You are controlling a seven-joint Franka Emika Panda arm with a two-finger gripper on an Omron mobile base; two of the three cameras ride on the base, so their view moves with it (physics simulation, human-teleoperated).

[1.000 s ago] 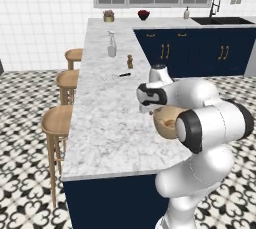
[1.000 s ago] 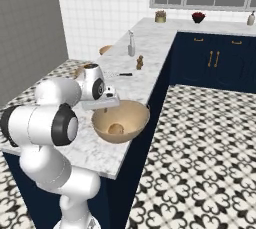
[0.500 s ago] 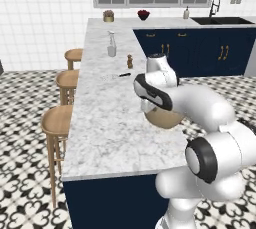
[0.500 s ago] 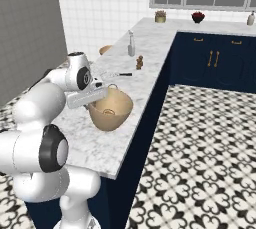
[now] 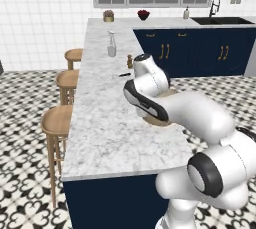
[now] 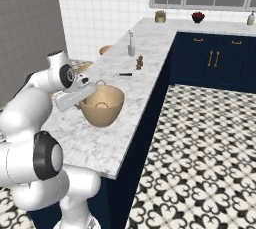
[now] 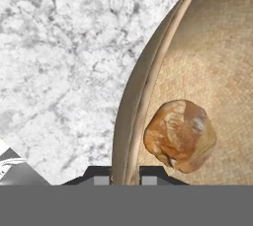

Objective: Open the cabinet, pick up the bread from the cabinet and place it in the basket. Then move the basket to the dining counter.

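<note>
The round tan basket [image 6: 102, 104] is over the white marble dining counter [image 6: 100, 145], tipped a little toward the arm. My gripper [image 6: 91, 87] is shut on its near rim. In the hand view the two fingertips [image 7: 101, 178] straddle the basket's rim [image 7: 133, 116], one inside and one outside. The golden-brown bread [image 7: 180, 135] lies inside the basket, also seen as a pale spot, the bread [image 6: 101, 106]. In the left base view my arm hides most of the basket [image 5: 161, 118] on the dining counter [image 5: 107, 123]. The cabinet is partly in view.
Farther along the counter lie a dark knife [image 6: 123, 74], a small brown shaker [image 6: 140, 62] and a spray bottle [image 6: 131, 43]. Wooden stools [image 5: 56, 118] line the counter's left side. Low navy drawers and a sink [image 5: 220, 20] run along the back right.
My gripper stayed closed on the basket's rim. The arm swung left and carried the basket farther onto the counter, tilting it.
</note>
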